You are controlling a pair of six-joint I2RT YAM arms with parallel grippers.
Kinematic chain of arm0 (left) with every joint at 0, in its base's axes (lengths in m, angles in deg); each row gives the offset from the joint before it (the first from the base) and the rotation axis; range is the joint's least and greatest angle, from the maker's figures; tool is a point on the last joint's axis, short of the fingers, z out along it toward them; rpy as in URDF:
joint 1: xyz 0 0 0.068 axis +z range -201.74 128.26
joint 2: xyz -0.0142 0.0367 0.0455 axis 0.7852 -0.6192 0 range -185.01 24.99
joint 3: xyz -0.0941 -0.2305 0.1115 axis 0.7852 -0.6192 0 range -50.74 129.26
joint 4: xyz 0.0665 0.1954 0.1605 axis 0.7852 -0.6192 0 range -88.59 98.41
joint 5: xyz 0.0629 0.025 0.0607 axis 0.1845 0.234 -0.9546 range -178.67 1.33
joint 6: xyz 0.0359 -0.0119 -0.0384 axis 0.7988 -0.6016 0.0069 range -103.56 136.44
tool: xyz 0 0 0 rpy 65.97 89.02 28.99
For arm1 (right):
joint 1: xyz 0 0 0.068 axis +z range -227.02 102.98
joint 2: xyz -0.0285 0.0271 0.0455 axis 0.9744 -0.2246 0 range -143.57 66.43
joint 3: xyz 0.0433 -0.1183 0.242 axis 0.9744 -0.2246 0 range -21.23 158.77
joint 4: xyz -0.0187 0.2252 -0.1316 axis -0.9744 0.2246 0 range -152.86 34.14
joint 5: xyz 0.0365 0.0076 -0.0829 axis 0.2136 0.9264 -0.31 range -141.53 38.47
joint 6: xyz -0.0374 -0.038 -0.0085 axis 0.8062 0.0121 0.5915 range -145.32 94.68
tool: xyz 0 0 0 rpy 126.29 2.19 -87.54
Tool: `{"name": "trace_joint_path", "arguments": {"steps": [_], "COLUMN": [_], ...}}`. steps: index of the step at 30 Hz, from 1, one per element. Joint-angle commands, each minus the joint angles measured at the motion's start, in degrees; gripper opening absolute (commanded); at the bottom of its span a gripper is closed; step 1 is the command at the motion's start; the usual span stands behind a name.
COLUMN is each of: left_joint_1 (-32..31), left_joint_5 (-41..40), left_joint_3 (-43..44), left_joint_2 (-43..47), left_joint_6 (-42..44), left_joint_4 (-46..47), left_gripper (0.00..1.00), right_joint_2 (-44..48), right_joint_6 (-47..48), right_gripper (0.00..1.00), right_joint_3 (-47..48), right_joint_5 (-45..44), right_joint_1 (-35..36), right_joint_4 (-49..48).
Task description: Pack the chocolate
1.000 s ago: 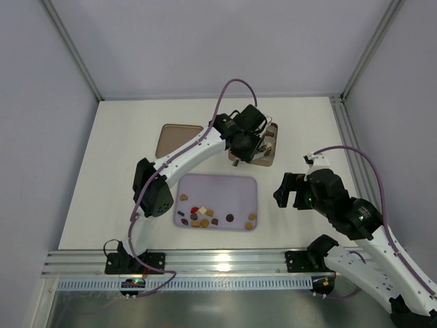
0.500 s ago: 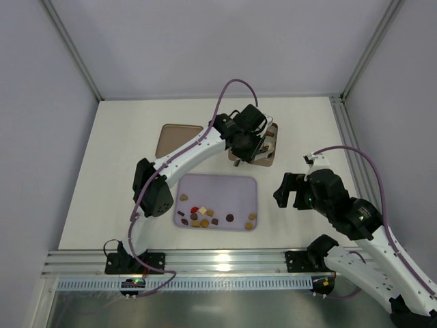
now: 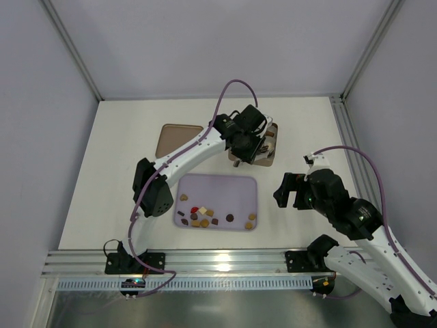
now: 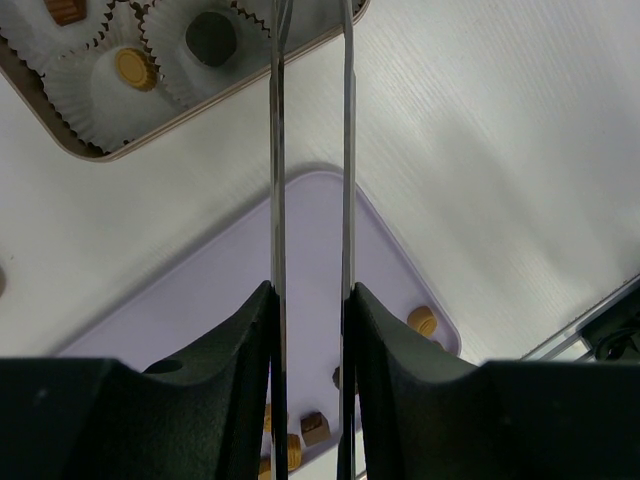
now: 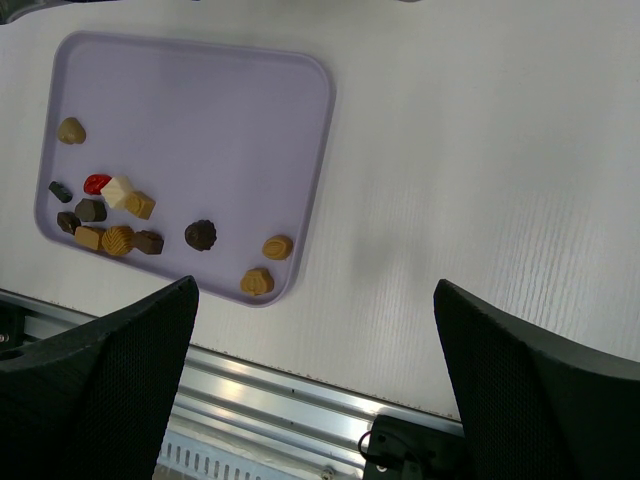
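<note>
The chocolate lies on a lavender tray (image 3: pixel 225 186), also seen in the right wrist view (image 5: pixel 200 110): a red piece (image 5: pixel 97 183), a cream piece (image 5: pixel 117 190), several dark pieces (image 5: pixel 201 235) and several tan ones. My left gripper (image 3: pixel 244 152) hangs over the brown box (image 3: pixel 265 158) of white cup liners. In the left wrist view (image 4: pixel 311 20) its two thin blades stand a narrow gap apart and run off the top edge, so their tips are hidden. The box (image 4: pixel 200 105) holds a tan piece (image 4: pixel 135 68) and a dark piece (image 4: pixel 210 38). My right gripper (image 3: pixel 290 191) is wide open and empty (image 5: pixel 315 380), right of the tray.
A flat brown lid (image 3: pixel 179 139) lies left of the box. An aluminium rail (image 3: pixel 218 263) (image 5: pixel 300 390) runs along the near table edge, close below the tray. Enclosure walls stand on the left, right and back.
</note>
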State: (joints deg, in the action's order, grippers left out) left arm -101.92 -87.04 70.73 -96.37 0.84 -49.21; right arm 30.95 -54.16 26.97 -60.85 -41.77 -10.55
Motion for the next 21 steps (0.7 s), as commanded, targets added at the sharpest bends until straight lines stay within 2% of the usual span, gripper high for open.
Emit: {"name": "trace_joint_path", "arguments": {"steps": [1,21], "left_joint_1": [0.3,0.3], "left_joint_5": [0.4,-0.3], "left_joint_3": [0.1,0.0], "left_joint_2": [1.2,2.9], "left_joint_6": [0.7,1.0], "left_joint_4": [1.4,1.4], "left_gripper": [0.35,0.38], "right_joint_2": [0.5,0.6], "right_joint_6": [-0.3,-0.4], "right_gripper": [1.0,1.0], "right_joint_3": [0.9,1.0], "right_joint_5": [-0.9,-1.0], "right_joint_1": [-0.1,-0.1], "right_joint_4": [-1.0,-1.0]}}
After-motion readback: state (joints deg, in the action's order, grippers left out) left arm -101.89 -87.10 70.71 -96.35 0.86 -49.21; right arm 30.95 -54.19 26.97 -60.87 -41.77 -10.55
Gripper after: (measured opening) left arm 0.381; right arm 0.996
